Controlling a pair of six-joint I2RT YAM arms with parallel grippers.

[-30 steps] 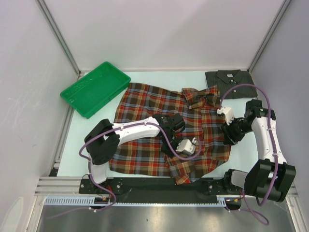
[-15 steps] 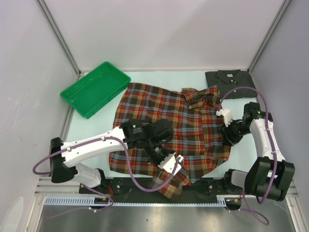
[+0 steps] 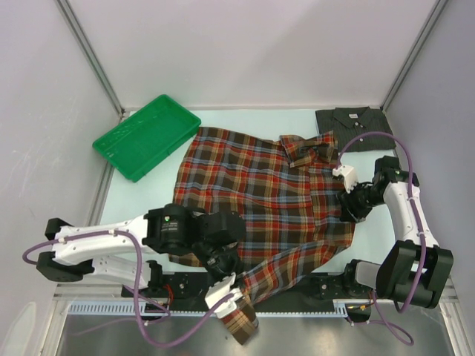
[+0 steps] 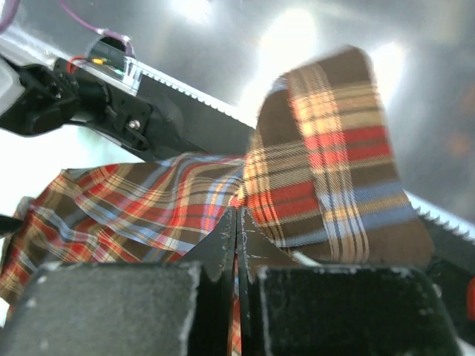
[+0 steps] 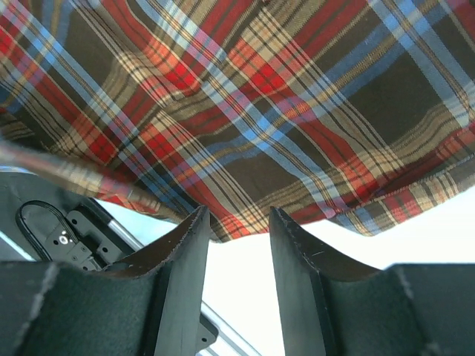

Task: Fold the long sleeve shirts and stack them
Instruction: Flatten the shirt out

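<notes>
Pale table [image 3: 245, 119], plaid shirt [image 3: 260, 185], grey shirt [image 3: 352, 127], green tray [image 3: 145, 141]

The desk [image 3: 245, 119] has a pale mint top and stands inside a white booth. A plain back wall [image 3: 252, 52] rises behind it, and a left wall [image 3: 37, 133] and a right wall [image 3: 445, 126] close in the sides. An aluminium post [image 3: 89, 53] marks the back left corner and a second post [image 3: 415, 53] the back right. A silver rail [image 3: 96, 289] runs along the near edge, with a brushed steel sheet [image 3: 319, 337] below it. The light is soft and even. The left wrist view shows bright glare on the steel.
</notes>
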